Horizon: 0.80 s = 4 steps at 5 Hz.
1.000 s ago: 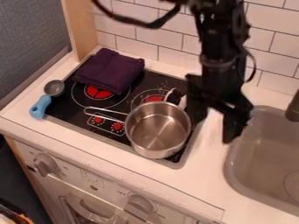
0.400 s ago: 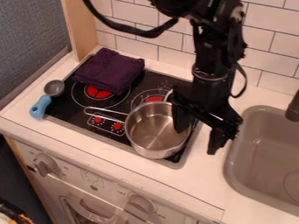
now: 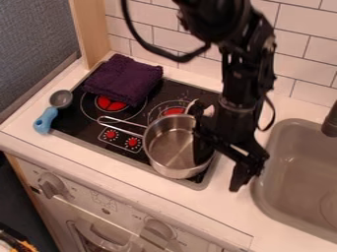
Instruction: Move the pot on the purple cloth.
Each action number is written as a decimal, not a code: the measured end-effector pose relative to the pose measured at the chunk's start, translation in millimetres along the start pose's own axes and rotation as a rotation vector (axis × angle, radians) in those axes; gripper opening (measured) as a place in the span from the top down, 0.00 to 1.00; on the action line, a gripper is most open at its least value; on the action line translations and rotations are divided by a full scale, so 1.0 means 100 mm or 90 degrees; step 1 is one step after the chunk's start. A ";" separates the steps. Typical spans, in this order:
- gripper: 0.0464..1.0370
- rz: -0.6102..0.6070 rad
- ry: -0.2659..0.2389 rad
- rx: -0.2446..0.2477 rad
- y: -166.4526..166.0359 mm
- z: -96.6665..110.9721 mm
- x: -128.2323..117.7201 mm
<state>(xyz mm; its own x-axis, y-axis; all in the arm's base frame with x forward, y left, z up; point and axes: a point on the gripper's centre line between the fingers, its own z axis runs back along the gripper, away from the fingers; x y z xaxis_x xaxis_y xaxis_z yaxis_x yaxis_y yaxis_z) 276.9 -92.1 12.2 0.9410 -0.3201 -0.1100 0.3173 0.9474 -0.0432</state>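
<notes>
The black gripper (image 3: pixel 219 168) is open over the right side of the metal pot (image 3: pixel 172 153). One finger is down inside the pot and the other is outside, to the right over the counter, with the pot's right wall between them. The pot stands upright on the front right of the stove, its wire handle pointing left. The gripper hides part of the pot's right rim. A folded purple cloth (image 3: pixel 123 79) lies on the back left of the stove, apart from the pot.
A scoop with a blue handle (image 3: pixel 45 120) lies at the left edge of the black stove top (image 3: pixel 92 115). The sink (image 3: pixel 296 172) is at the right, close to the outer finger. A tiled wall (image 3: pixel 197 47) runs behind.
From over the counter right of the pot, the gripper has come left and then down, bringing one finger inside the pot. The pot has shifted very slightly right.
</notes>
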 end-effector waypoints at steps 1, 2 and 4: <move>0.09 0.013 0.013 0.023 0.03 0.00 0.03; 0.27 0.013 0.014 0.039 0.05 0.00 0.03; 0.84 0.012 0.014 0.047 0.04 0.01 0.03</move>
<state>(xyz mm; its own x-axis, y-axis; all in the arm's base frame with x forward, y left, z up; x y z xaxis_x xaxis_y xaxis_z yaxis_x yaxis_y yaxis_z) 281.2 -89.6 12.2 0.9440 -0.3022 -0.1323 0.3089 0.9505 0.0326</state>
